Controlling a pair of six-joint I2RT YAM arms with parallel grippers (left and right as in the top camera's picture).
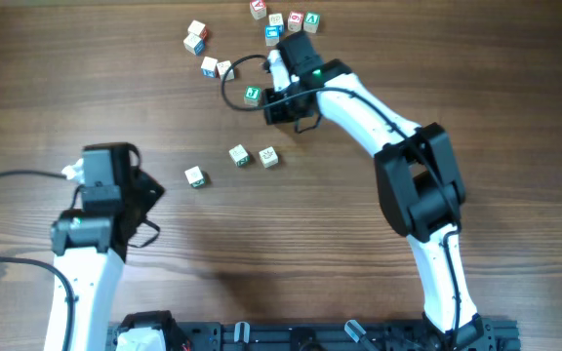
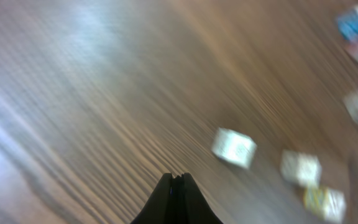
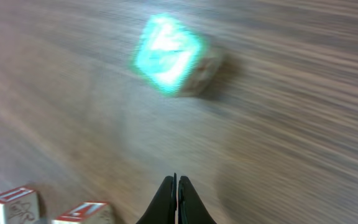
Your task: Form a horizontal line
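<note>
Across the wooden table (image 1: 291,263), the right arm (image 1: 359,102) reaches to the far side. Its right gripper (image 3: 177,186) is pressed together and empty, hanging over bare wood near a green-faced letter cube (image 3: 169,56). The left arm (image 1: 91,244) sits at the near left, and the left gripper (image 2: 176,186) is likewise pressed together, holding nothing. Mid-table lies the horizontal line (image 1: 239,155): three pale cubes, the right two just beside each other with a gap, the left one apart and slightly nearer.
</note>
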